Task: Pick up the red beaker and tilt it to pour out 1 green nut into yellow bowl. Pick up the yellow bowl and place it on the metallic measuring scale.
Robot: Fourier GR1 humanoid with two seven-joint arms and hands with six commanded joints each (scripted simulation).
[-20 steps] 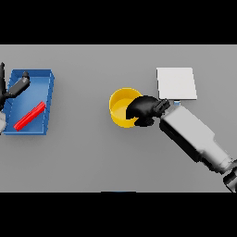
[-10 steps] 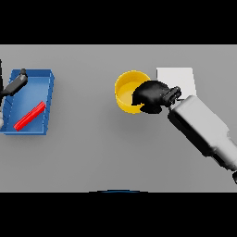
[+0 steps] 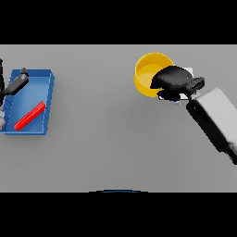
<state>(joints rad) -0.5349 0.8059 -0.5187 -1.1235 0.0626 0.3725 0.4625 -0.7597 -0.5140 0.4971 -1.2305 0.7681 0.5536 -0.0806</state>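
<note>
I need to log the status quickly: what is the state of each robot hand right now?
Left robot hand: at the left edge over the blue tray; fingers cannot be told.
Right robot hand: closed on the yellow bowl.

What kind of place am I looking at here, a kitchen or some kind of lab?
Probably a lab-style test bench, not a kitchen. A plain grey table holds only a white pad and a blue tray with a red item in it, while the right hand carries a yellow bowl.
</note>
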